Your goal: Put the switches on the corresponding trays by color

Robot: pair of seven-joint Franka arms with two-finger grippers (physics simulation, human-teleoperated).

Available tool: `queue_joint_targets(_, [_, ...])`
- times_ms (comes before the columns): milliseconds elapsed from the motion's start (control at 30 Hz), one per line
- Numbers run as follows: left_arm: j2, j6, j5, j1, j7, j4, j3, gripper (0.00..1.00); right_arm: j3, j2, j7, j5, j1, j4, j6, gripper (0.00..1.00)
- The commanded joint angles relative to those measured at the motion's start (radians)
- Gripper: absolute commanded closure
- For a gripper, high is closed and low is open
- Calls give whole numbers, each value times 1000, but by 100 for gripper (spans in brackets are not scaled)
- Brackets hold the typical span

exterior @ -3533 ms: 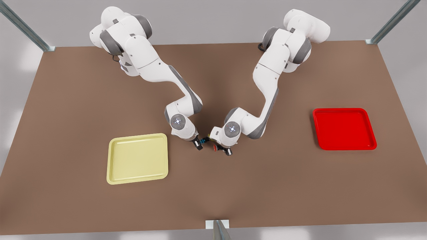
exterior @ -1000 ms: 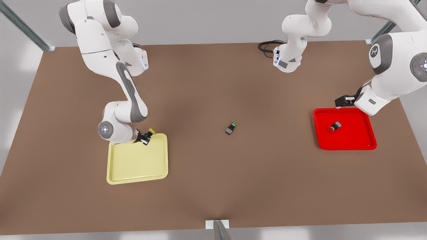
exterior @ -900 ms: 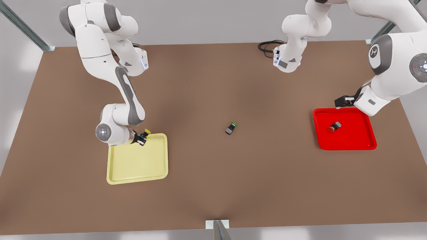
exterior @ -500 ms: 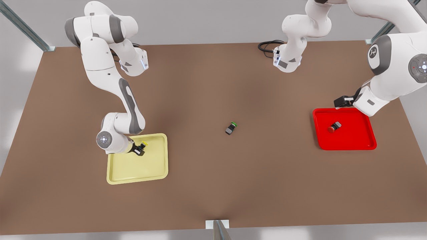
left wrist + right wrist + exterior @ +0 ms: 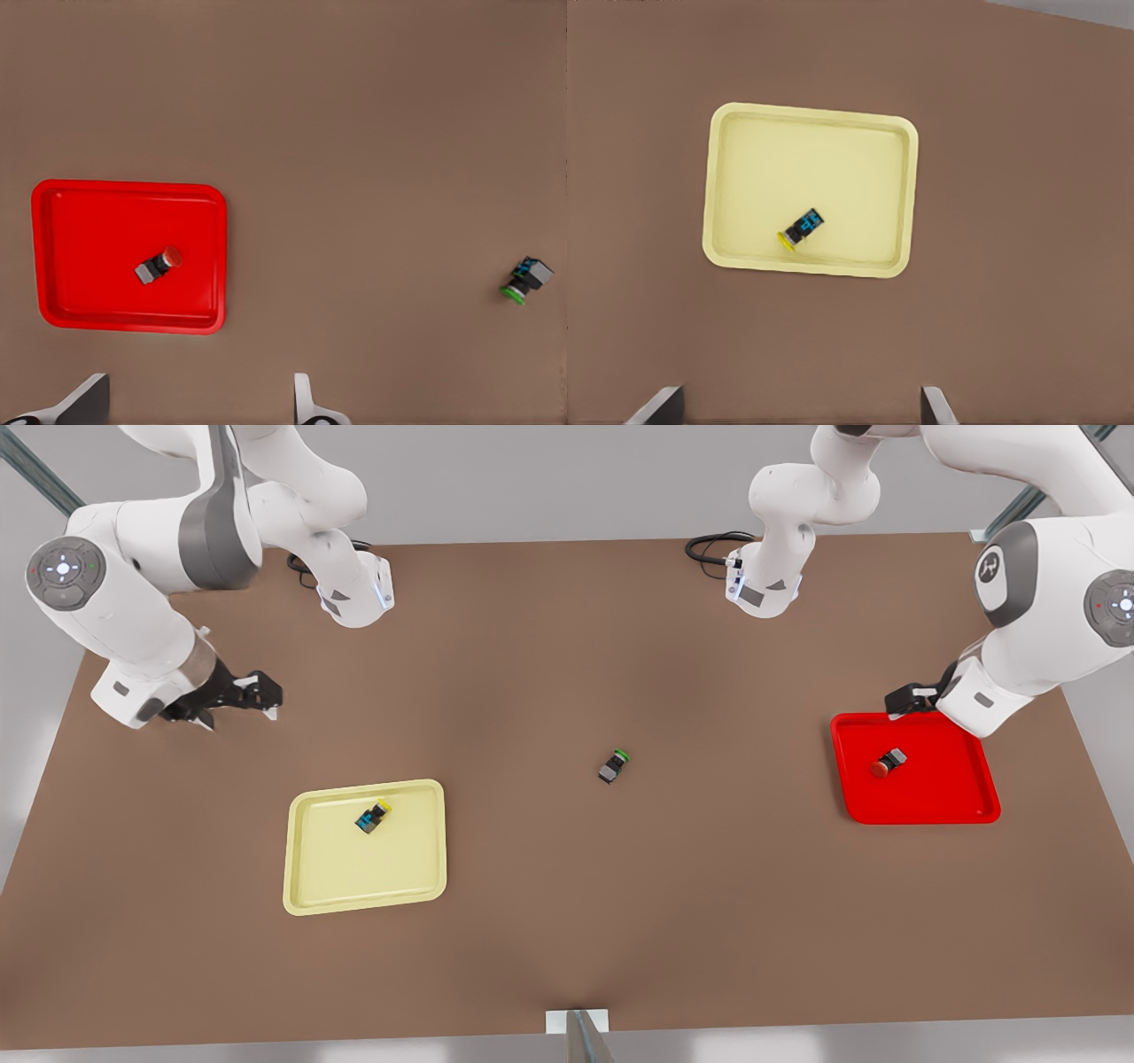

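A: What's the setting?
B: A wide brown table (image 5: 549,921) with a matte top, under soft, even light.
A: And around it?
B: Plain pale grey walls (image 5: 549,487). Metal posts (image 5: 40,469) slant up from the far corners, and another post (image 5: 580,1036) stands at the middle of the near edge

Even soft overhead light; faint diffuse shadows; no glare; sharp.
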Motion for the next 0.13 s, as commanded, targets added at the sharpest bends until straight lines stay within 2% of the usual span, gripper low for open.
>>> queue_joint_targets(0, [0, 0, -6, 1, 0, 0, -1, 0, 0, 1, 1, -2, 21, 1, -7, 0])
queue_joint_targets(100, [0, -5, -6, -1, 6, 0, -1, 0, 0, 11, 1, -2, 16, 16, -25, 0])
